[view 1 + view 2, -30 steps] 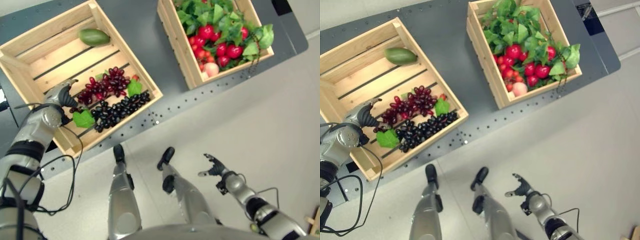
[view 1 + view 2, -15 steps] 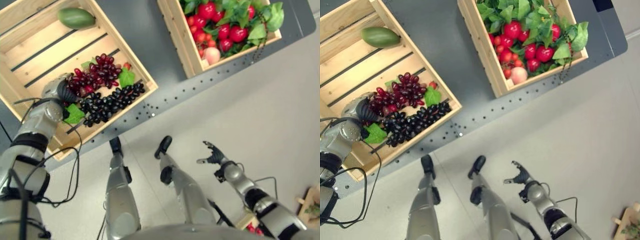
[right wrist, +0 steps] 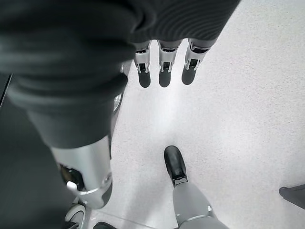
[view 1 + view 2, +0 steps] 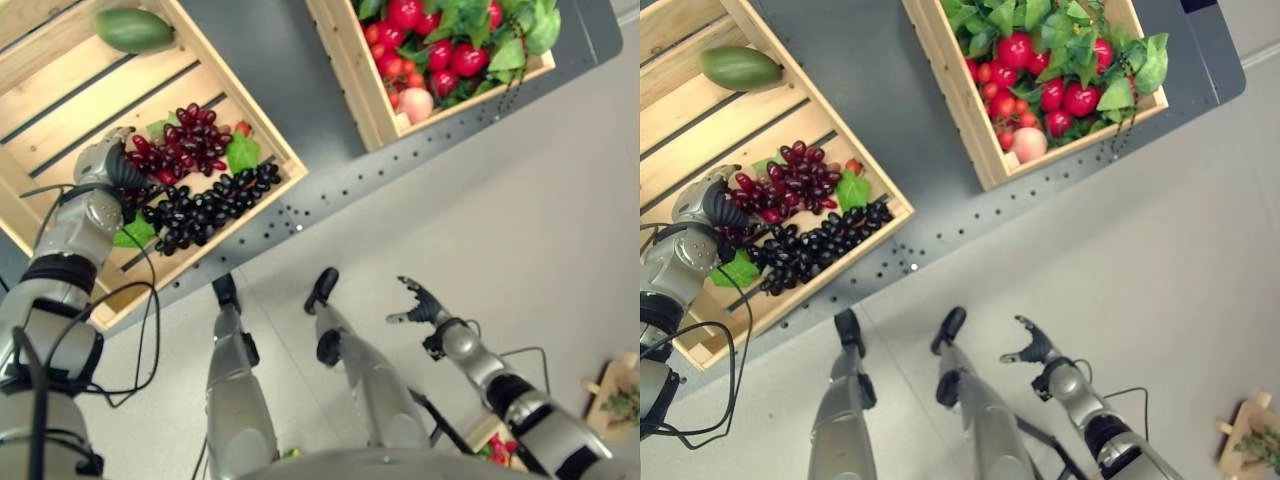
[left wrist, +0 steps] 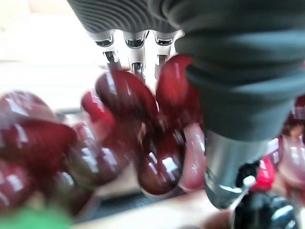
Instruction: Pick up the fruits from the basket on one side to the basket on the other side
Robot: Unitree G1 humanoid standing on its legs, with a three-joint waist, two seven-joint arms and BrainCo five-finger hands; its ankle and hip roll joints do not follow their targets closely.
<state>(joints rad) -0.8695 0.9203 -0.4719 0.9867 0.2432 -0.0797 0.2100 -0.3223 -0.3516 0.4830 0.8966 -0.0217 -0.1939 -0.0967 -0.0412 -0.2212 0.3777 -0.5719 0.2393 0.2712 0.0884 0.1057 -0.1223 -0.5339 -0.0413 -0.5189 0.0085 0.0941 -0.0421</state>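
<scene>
Pale slatted wood makes up two open crates on a dark grey metal table (image 4: 290, 70) whose edge is dotted with small holes. The left crate (image 4: 60, 110), at the upper left of the frame, holds one smooth oval green mango (image 4: 133, 29) near its far corner, one bunch of glossy dark red grapes (image 4: 185, 140) with a green leaf, one long bunch of black grapes (image 4: 205, 207) along its near wall, and a tiny red fruit (image 4: 240, 128) beside the leaf. The right crate (image 4: 345, 70), at the upper middle, is heaped with round shiny red fruits (image 4: 440, 65), one pale pink peach (image 4: 415, 104) by its near wall, and many crinkled green leaves (image 4: 500, 45).

The left hand (image 4: 105, 165) sits inside the left crate at the end of the red bunch. In the left wrist view its fingers (image 5: 136, 50) and thumb (image 5: 228, 167) are spread open around the red berries, so it does not yet grip the red grapes, which lie in the crate.

The right hand (image 4: 420, 303) hangs at the lower right over the light speckled floor (image 4: 540, 220), well apart from the table, fingers relaxed and spread, holding nothing; the right wrist view shows its dark-tipped fingers (image 3: 164, 67) loosely extended
</scene>
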